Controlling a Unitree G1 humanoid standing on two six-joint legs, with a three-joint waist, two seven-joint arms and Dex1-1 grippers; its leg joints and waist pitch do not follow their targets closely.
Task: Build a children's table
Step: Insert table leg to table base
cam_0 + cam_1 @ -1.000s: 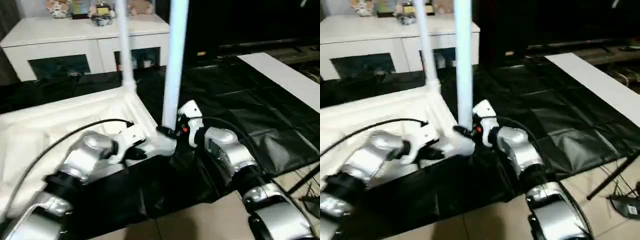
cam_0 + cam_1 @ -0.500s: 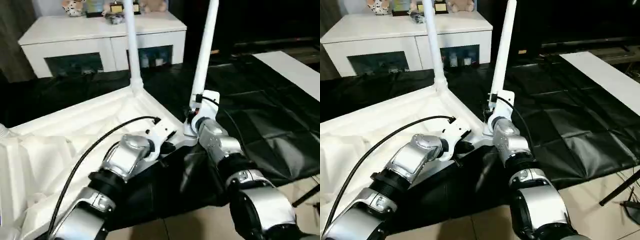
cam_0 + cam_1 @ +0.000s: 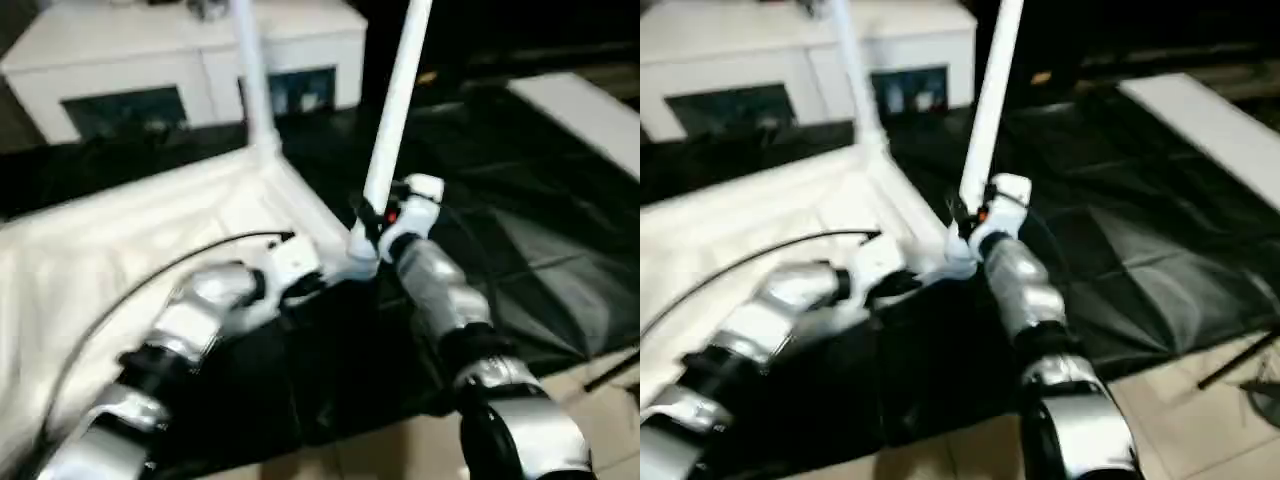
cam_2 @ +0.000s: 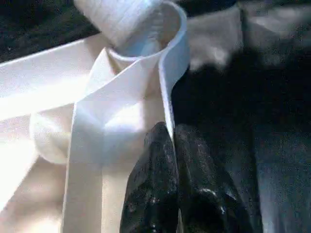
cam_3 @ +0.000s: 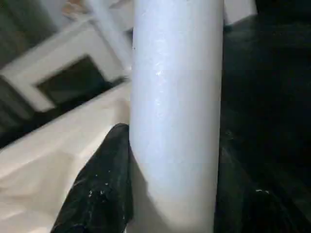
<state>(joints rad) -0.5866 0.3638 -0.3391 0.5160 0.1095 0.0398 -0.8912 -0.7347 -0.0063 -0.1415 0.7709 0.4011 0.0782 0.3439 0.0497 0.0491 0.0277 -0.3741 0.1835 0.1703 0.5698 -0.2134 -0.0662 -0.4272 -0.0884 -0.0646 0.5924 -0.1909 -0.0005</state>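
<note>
The children's table top (image 3: 120,250) lies upside down on the black sheet, ribs up. One white leg (image 3: 252,90) stands in its far corner socket. A second leg (image 3: 396,110) stands in the near right corner socket (image 3: 360,262), and my right gripper (image 3: 372,222) is shut on it low down. The right wrist view has this leg (image 5: 175,97) between the two black fingers (image 5: 104,174). My left gripper (image 3: 316,284) is beside that same corner. Seen from the left wrist, its fingers (image 4: 155,170) are pinched shut on the top's thin rim (image 4: 170,82) just below the socket.
A white cabinet (image 3: 180,70) with dark glass doors stands behind the table. A flat white board (image 3: 590,115) lies at the far right on the black sheet (image 3: 520,230). Beige floor tiles (image 3: 400,450) begin at the sheet's near edge, with a dark stand leg (image 3: 612,368) at the right.
The head camera has swung and tilted, so the whole picture shifted. Both grippers keep the same holds, and the near leg stays in its corner socket.
</note>
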